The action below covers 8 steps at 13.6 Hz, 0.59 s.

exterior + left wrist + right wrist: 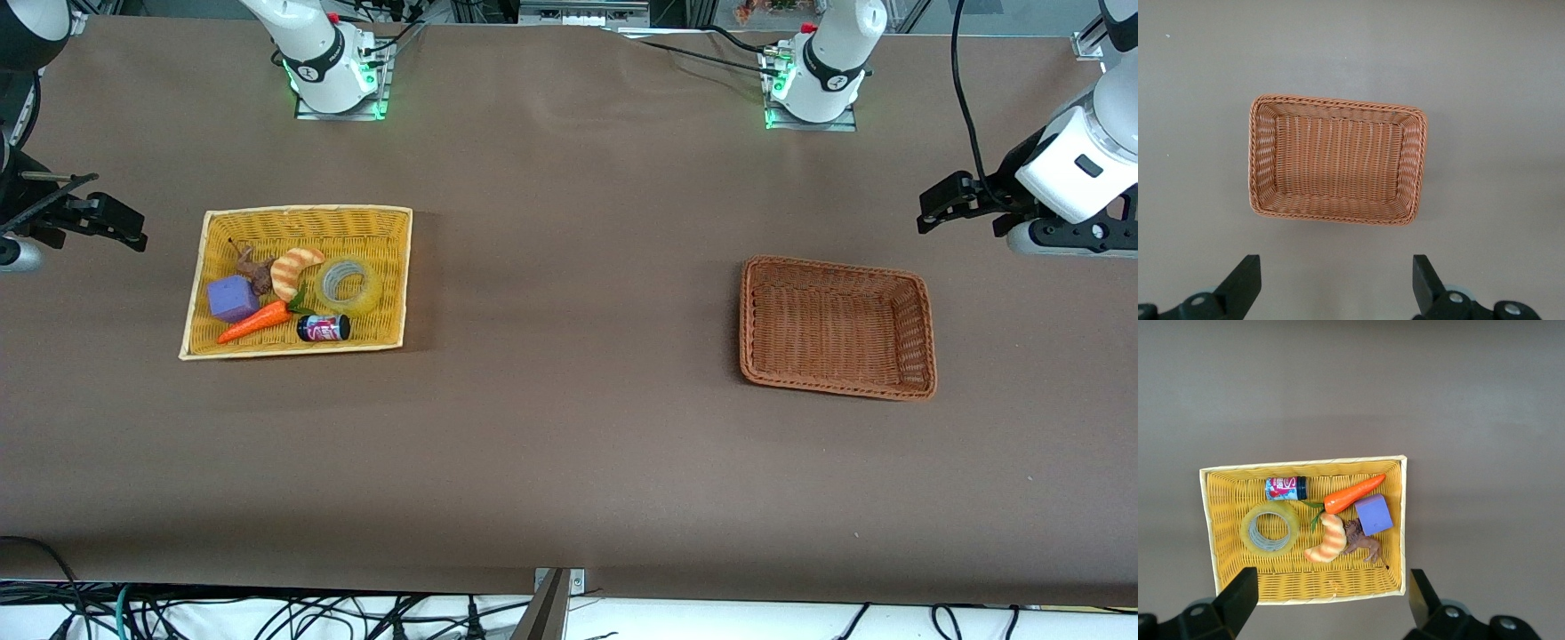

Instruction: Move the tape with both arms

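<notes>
While both arms wait, the right gripper (1328,603) hangs with fingers apart above the yellow basket (200,284) holding tape (349,284), can (323,328), carrot (254,323), block (232,298) and croissant (294,269). Left gripper (1337,287), fingers apart, is above the empty brown basket (925,329).

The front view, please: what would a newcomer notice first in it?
A shallow yellow wicker tray toward the right arm's end holds a translucent yellowish tape roll, an orange toy carrot and other small items. A brown woven basket sits toward the left arm's end.
</notes>
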### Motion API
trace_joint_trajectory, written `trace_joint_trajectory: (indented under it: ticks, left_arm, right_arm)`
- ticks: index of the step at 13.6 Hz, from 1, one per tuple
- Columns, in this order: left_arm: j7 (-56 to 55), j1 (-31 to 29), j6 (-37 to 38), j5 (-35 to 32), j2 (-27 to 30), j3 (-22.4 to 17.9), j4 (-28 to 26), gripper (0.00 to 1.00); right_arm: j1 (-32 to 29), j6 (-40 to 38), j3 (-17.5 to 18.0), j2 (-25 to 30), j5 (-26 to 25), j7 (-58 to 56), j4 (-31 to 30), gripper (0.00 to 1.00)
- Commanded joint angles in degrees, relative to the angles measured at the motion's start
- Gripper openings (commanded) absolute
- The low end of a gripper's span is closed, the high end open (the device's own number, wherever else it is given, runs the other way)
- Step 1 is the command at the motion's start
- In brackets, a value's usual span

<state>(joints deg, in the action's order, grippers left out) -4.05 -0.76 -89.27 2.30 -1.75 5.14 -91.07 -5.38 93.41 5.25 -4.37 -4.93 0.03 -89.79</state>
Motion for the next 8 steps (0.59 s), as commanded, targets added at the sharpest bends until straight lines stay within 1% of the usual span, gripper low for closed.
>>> trace_joint_trajectory:
  ticks: [1, 5, 8]
  left_arm:
    - [-0.5, 0.1, 1.5, -0.4, -0.9, 0.0, 2.1, 1.0]
    - [-0.5, 0.1, 1.4, -0.4, -0.9, 0.0, 2.1, 1.0]
    - [-0.5, 0.1, 1.5, -0.4, -0.9, 0.0, 2.1, 1.0]
  right_arm:
    - [-0.5, -1.2, 0.5, -0.4, 0.0, -0.1, 1.5, 1.0]
    - [-0.3, -2.0, 0.5, -2.2, -0.2, -0.8, 0.5, 1.0]
    - [-0.3, -3.2, 0.6, -5.1, 0.4, -1.4, -0.6, 1.0]
